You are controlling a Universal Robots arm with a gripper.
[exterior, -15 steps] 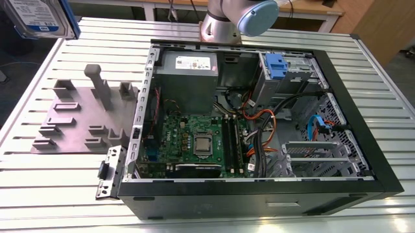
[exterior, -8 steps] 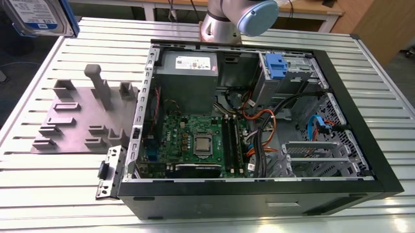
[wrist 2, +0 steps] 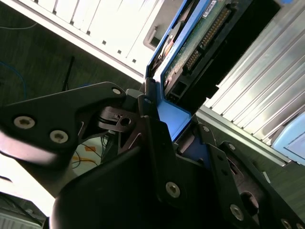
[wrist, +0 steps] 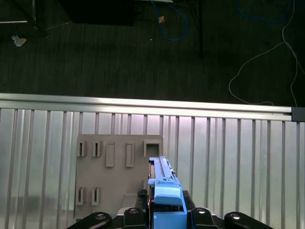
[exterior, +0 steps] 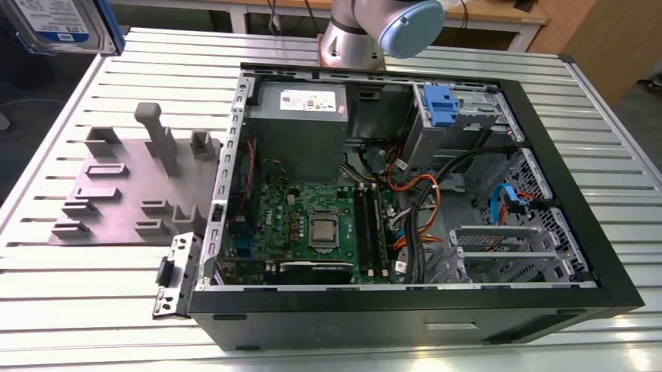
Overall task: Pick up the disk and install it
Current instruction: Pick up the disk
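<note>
Fingers (wrist 2: 151, 125) of the gripper (wrist 2: 172, 113) are closed on the blue end tab of the disk (wrist 2: 200, 43), one on each flat side, and hold it up off the worktop (exterior: 579, 116). In the second wrist view the disk's long axis runs straight away from the gripper, its green board side and connector row showing. In the first wrist view the disk (wrist: 164, 191) stands edge-on between the fingers (wrist: 136, 215), thin side up, and its long axis points down toward the grey plate (wrist: 119, 186). Beyond the plate a band of bare slats reaches the rail (wrist: 143, 102) at the worktop's edge, and past that lies the dark floor (wrist: 119, 52) with loose cables. In the exterior view the disk (exterior: 62, 23) sits in the upper corner on the exterior view's left, its label face toward the camera and cut off by the frame, well apart from the open case (exterior: 414, 310). The plate (exterior: 114, 194) lies just beside the case's wall on the exterior view's left, with open slats around its other sides. Inside the case the power supply (exterior: 300, 124) sits at the far end, and a drive cage (exterior: 476, 116) with a blue carrier stands near the far corner on the exterior view's right, cables crowding the space below it. The arm (exterior: 362, 35) rises behind the case.
</note>
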